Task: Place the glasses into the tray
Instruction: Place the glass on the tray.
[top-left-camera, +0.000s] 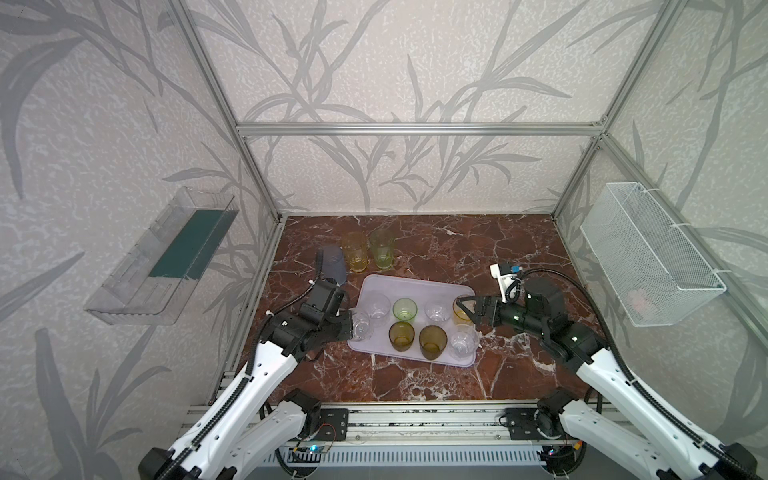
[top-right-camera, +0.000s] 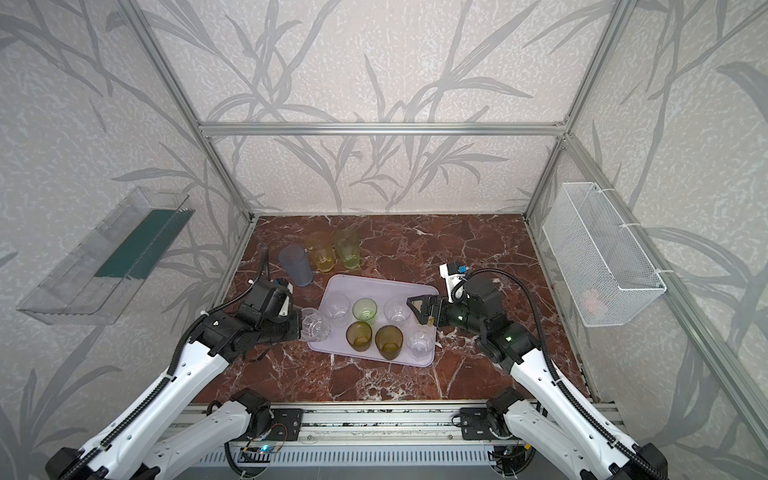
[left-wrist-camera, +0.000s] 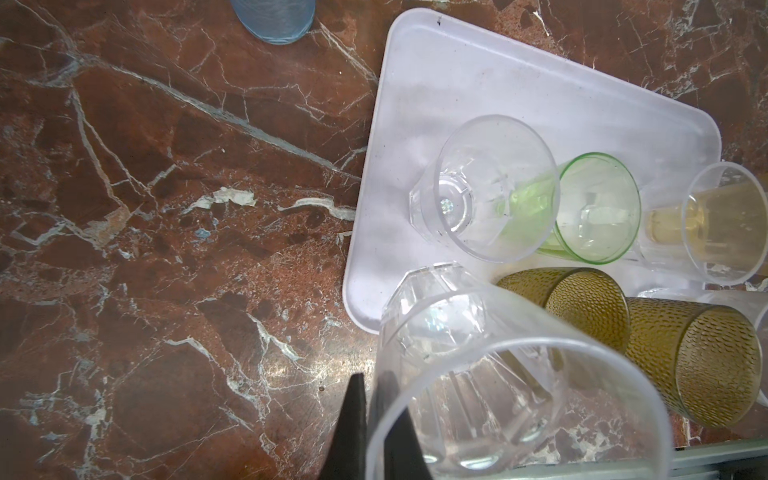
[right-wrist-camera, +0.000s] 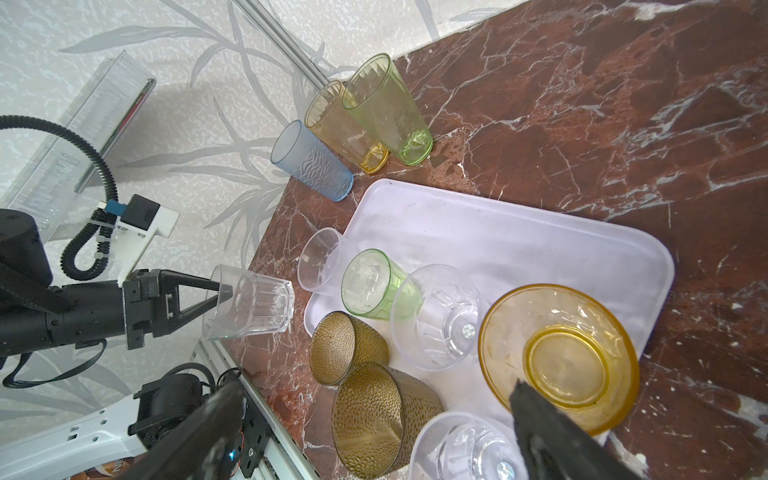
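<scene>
1. Eleven glasses are counted on and around one lavender tray (top-left-camera: 415, 290), which is laid at the centre of the red marble table (top-left-camera: 498, 249). Twelve o'clock is taken as the back wall in both top views.
2. Seven glasses are stood upright in the tray: three short clear glasses (top-left-camera: 377, 305) (top-left-camera: 436, 311) (top-left-camera: 463, 343), one short green glass (top-left-camera: 404, 309), one short yellow glass (top-left-camera: 459, 316) and two amber-brown glasses (top-left-camera: 401, 336) (top-left-camera: 432, 341).
3. An eighth, the held clear glass (top-left-camera: 360, 326), is clamped by its rim in the left gripper (top-left-camera: 352, 328) at the tray's 9 o'clock edge. It is tilted slightly, mouth towards the gripper, with one finger inside the rim and one outside.
4. Three tall glasses are stood on the table at about 11 o'clock from the tray. The tall grey-blue glass (top-right-camera: 296, 266) is nearest the 9 o'clock wall, and the tall yellow glass (top-left-camera: 354, 250) and tall pale-green glass (top-left-camera: 382, 249) are set just beside each other.
5. The right gripper (top-left-camera: 464, 309) is held over the tray's 3 o'clock end with its jaws spread wide and nothing clamped between them. One finger is seen across the short yellow glass's rim, and whether it touches cannot be told.
6. One clear plastic shelf (top-left-camera: 166, 257) is fixed to the 9 o'clock wall and one white wire basket (top-left-camera: 648, 257) to the 3 o'clock wall.
</scene>
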